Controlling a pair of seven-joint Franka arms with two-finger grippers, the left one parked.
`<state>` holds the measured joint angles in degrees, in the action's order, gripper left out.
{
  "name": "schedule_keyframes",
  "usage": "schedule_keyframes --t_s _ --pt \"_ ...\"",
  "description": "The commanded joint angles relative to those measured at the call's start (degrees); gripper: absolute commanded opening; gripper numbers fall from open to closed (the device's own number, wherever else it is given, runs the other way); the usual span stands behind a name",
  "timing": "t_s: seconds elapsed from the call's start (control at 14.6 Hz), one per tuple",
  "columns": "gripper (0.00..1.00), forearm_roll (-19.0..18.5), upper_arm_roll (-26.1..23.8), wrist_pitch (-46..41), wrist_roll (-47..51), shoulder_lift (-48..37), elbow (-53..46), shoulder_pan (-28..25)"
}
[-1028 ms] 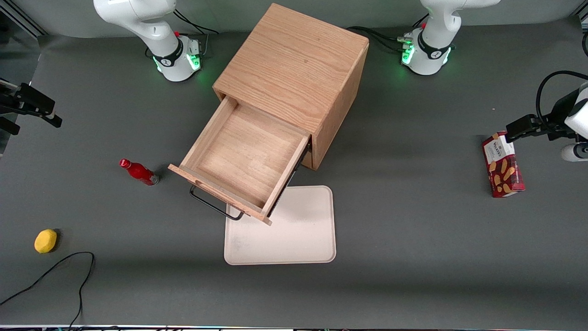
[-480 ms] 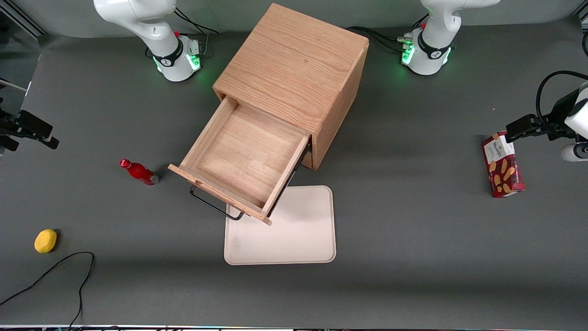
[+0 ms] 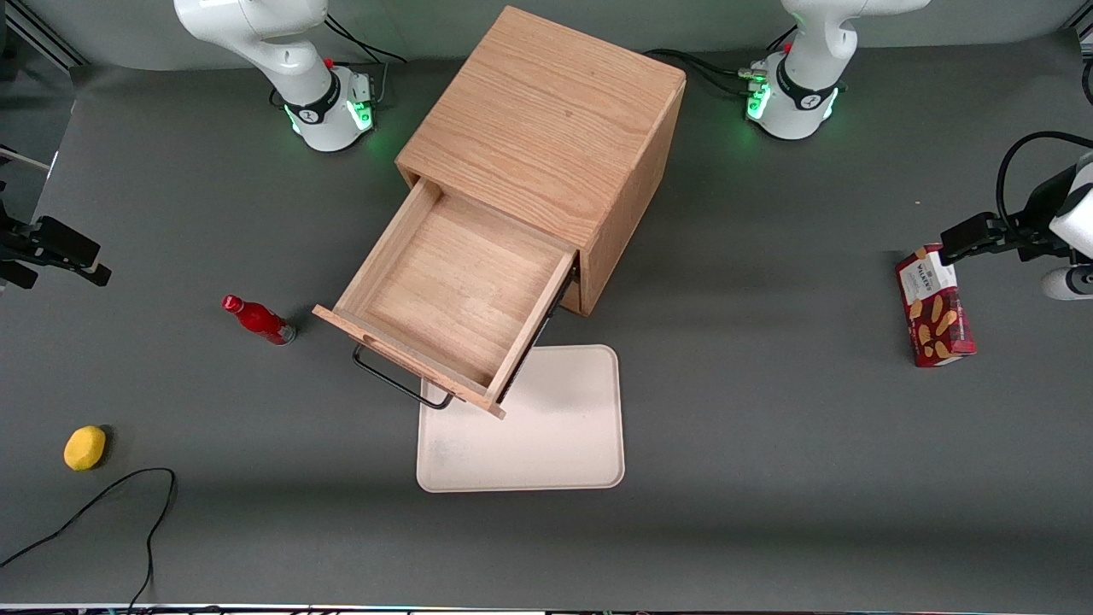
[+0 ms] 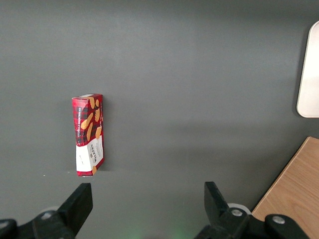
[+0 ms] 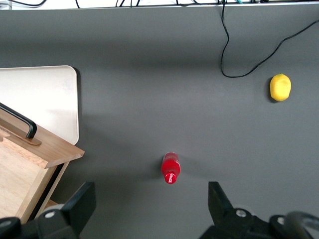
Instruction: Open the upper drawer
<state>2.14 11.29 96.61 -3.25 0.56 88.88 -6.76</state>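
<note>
Looking down from my wrist, I see my gripper (image 5: 152,209) with its two black fingers (image 5: 79,206) spread wide and nothing between them, hanging above bare mat well clear of the cabinet. Under me stands a red bottle (image 5: 170,168), with a yellow lemon (image 5: 280,87) and a black cable (image 5: 249,55) farther off, and only one corner of the upper drawer (image 5: 30,164) with its black handle (image 5: 20,122) over the white tray (image 5: 45,99).

The front view gives what my wrist misses: the whole wooden cabinet (image 3: 546,128) at mid-table, the upper drawer (image 3: 452,295) pulled fully out with its shallow box bare, and my gripper (image 3: 53,253) at the table's edge on the working arm's end. The left wrist view and the front view both show the red biscuit box (image 4: 88,134) plainly, lying toward the parked arm's end.

Against a second ago, my gripper sits lower in the front view and nearer that camera; the drawer, bottle and lemon have not shifted.

The drawer's long axis runs diagonally out of the cabinet, its handle end pointing toward the front camera and slightly toward my end, overhanging the tray's corner.
</note>
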Motion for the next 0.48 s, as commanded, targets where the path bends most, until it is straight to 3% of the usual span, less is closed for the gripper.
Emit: schedule_keyframes --t_s 0.0,0.21,0.41 --pt "1.0 -0.7 -0.8 -0.6 0.7 -1.4 0.3 0.5" --pt "1.0 -0.8 -3.9 -0.6 0.7 -1.4 0.2 3.5" --pt "1.0 -0.8 -4.0 -0.7 0.8 -1.4 0.3 3.2"
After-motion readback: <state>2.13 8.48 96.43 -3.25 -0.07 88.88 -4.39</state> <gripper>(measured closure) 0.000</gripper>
